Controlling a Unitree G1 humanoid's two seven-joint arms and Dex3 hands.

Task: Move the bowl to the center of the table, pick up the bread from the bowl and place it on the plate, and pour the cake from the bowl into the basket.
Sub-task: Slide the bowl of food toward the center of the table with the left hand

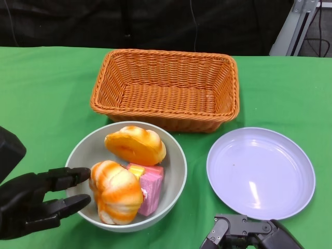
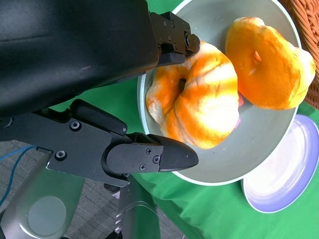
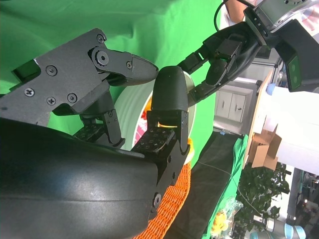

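**Q:** At the bowl's nine o'clock rim, what is the left hand (image 1: pixel 36 199) doing?

**A:** Item one, fingers (image 1: pixel 65 178): lying apart, holding nothing, over the bowl (image 1: pixel 174 179) edge. One finger is reaching over the rim towards the nearer bread roll (image 1: pixel 116 191); whether it is touching the roll, I cannot tell. Another is also reaching over the rim, lower down.

**Q:** And the right hand?

**A:** Item two, right hand (image 1: pixel 244 232): showing only at six o'clock of the head view, fingers closed, gripping nothing, resting near the plate (image 1: pixel 290 179).

**Q:** Contents of the bowl?

**A:** Item three: nearer roll at the bowl's seven o'clock, second bread roll (image 1: pixel 136 144) at twelve o'clock, pink and yellow cake (image 1: pixel 149 188) wedged beneath and between them towards four o'clock. The bowl is sitting just below the basket (image 1: pixel 166 88), with the plate at its three o'clock.

**Q:** Risks going forward?

**A:** Judging from this layout: a rim grip this shallow is likely to let the bowl tilt or slip when it is dragged or lifted. The rolls are piled high, so any tilt is liable to send one rolling onto the green cloth (image 1: pixel 46 88). Pouring before both rolls are out would be dumping bread into the basket with the cake.
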